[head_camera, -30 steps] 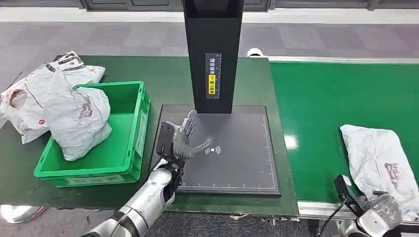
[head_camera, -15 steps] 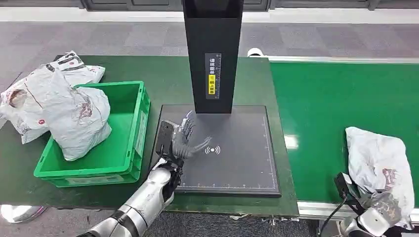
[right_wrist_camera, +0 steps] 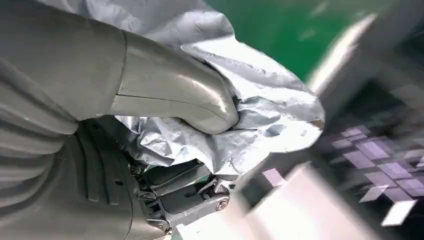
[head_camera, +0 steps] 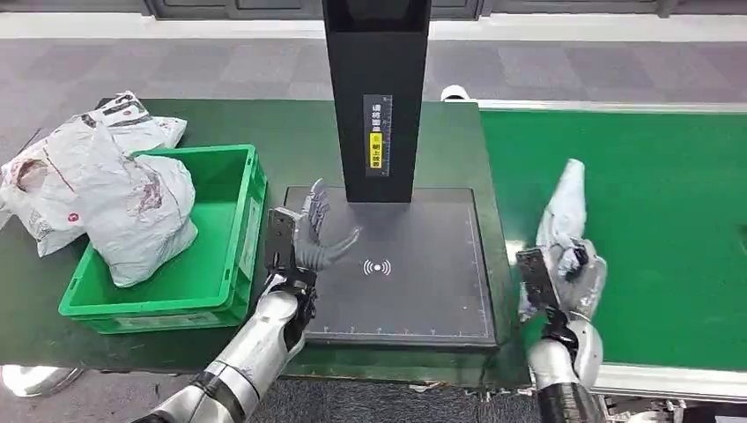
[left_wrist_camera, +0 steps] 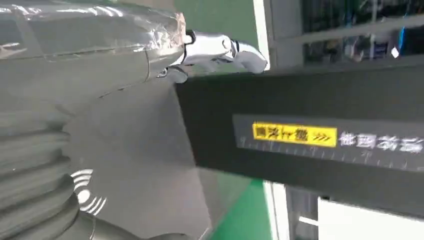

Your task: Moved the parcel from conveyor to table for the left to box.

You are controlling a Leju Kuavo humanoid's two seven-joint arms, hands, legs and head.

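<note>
My right hand (head_camera: pixel 564 275) grips a crumpled grey plastic parcel (head_camera: pixel 565 207) and holds it lifted above the seam between the green conveyor (head_camera: pixel 661 203) and the table (head_camera: pixel 291 141). The parcel stands up tall out of the hand. In the right wrist view the thumb of the right hand (right_wrist_camera: pixel 150 95) presses into the parcel (right_wrist_camera: pixel 265 120). My left hand (head_camera: pixel 310 236) hovers open, fingers spread, over the left edge of the black scan pad (head_camera: pixel 423 295). The left wrist view shows the left hand (left_wrist_camera: pixel 75 60) holding nothing, beside the black post (left_wrist_camera: pixel 310 125).
A green crate (head_camera: pixel 225 304) on the left of the table holds a grey parcel (head_camera: pixel 145 216); two more bags (head_camera: pixel 62 167) lie against its far left side. The black scanner post (head_camera: pixel 379 97) rises from the back of the pad.
My right hand has taken the parcel from the conveyor's near right edge and carried it up and left to the pad's right side. The left hand has shifted slightly left and farther.
</note>
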